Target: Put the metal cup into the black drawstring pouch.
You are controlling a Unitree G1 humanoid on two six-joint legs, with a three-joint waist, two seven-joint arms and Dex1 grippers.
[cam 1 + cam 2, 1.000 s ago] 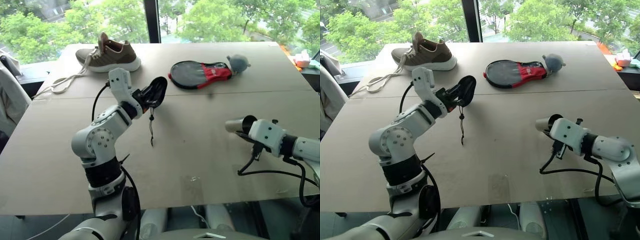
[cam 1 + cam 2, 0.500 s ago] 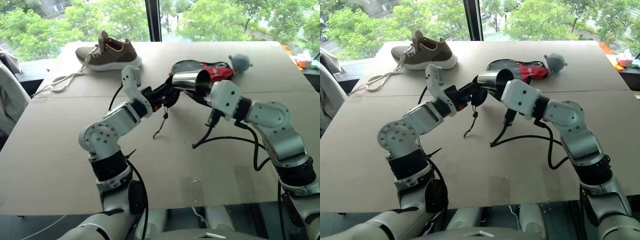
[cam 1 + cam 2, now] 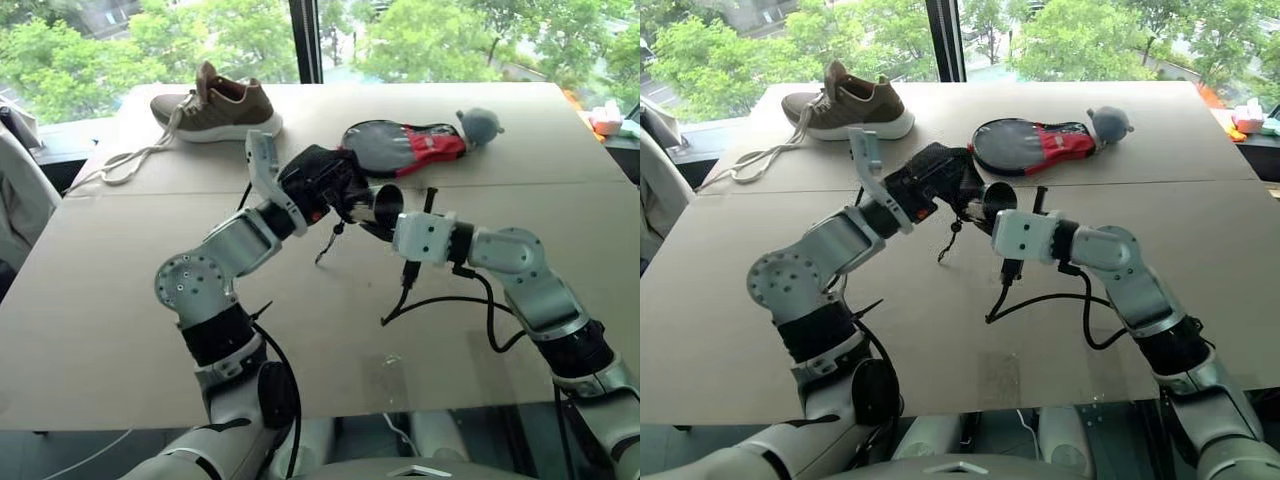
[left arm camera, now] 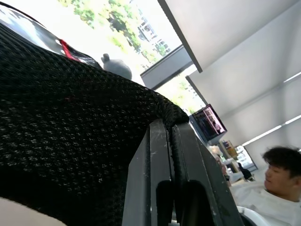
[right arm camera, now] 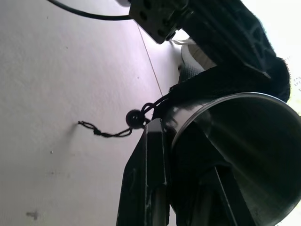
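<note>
While left gripper (image 4: 169, 141) pinches black drawstring pouch (image 3: 318, 180) by edge, held above table (image 3: 110, 300), right gripper (image 5: 183, 136) clamps rim of metal cup (image 3: 380, 205). Cup lies sideways, base end touching pouch. Cord toggle (image 5: 136, 117) dangles below. Shoe (image 3: 220, 105), paddle cover (image 3: 400, 147) behind.

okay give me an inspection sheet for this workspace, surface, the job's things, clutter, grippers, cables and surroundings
Surface: tan table, seam across it.
Job's things: metal cup held level, base end entering the black drawstring pouch; cord and toggle dangling.
Clutter: brown sneaker, red and grey paddle cover, grey plush toy.
Grippers: left gripper pinching the pouch's edge; right gripper clamped on the cup's rim.
Cables: black cable from the right wrist.
Surroundings: window, trees; a person in the left wrist view.
</note>
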